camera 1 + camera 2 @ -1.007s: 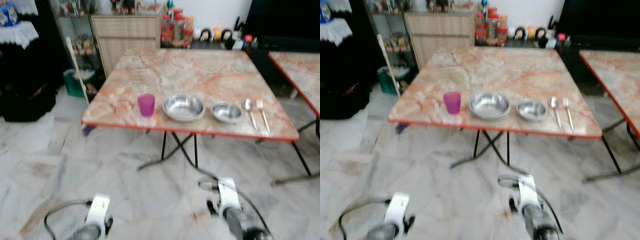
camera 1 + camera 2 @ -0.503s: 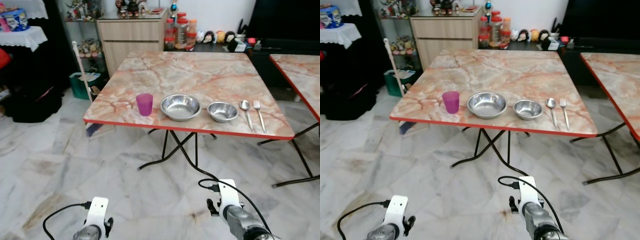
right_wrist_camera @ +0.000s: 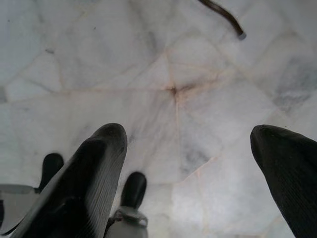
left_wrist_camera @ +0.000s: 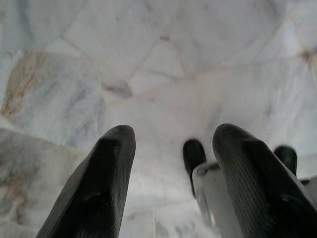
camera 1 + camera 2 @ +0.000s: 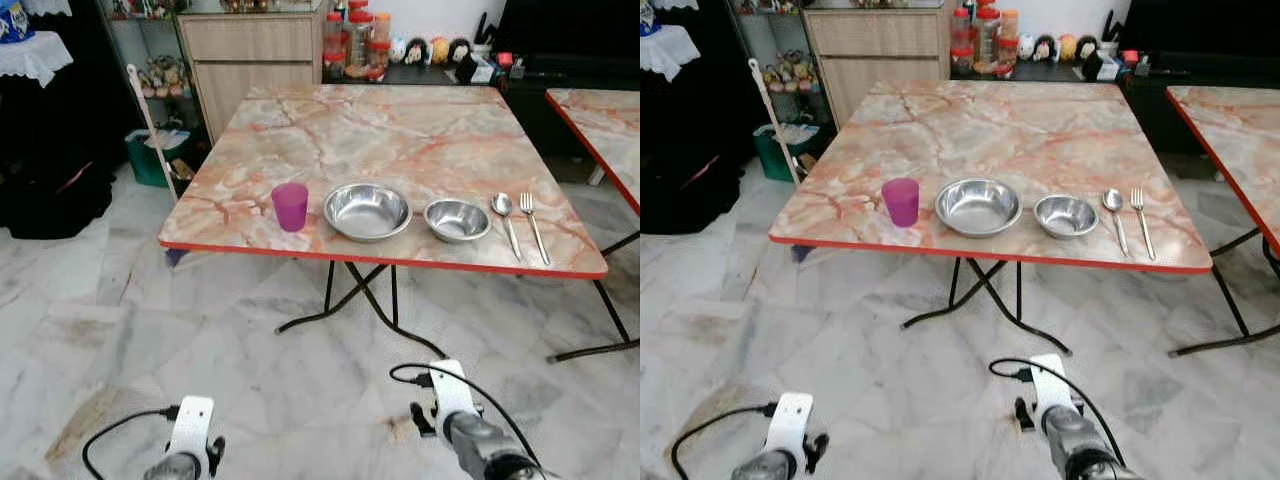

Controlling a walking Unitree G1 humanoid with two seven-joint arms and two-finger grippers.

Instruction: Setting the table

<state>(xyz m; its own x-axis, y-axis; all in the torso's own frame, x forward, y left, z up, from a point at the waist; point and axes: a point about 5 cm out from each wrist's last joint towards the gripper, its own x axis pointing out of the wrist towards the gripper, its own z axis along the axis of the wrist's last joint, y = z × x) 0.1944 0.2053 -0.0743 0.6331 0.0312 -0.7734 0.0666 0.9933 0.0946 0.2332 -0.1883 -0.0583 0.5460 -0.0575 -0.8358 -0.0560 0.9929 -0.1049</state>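
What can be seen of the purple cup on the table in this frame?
The purple cup is a small translucent tumbler that looks like plastic, standing upright with its mouth open and nothing visible inside. It sits near the front edge of the marble-patterned table, at the left end of the row, just left of the large steel bowl and apart from it. Only the tabletop touches it.

Glossy marble-look table [image 5: 400,140], shiny metal bowls [image 5: 367,211] — translucent purple plastic cup [image 5: 290,206] — on polished marble floor [image 5: 120,340].
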